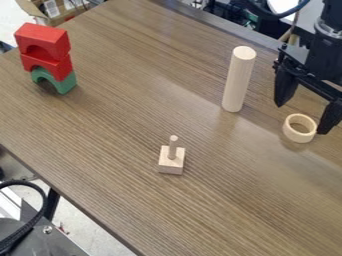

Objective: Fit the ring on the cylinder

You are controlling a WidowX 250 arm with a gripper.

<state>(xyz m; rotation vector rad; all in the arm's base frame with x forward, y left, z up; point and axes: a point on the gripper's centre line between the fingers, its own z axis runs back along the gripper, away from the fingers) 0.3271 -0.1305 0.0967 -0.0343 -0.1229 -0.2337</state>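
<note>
No writing can be read — no label, brand, number or sign.
</note>
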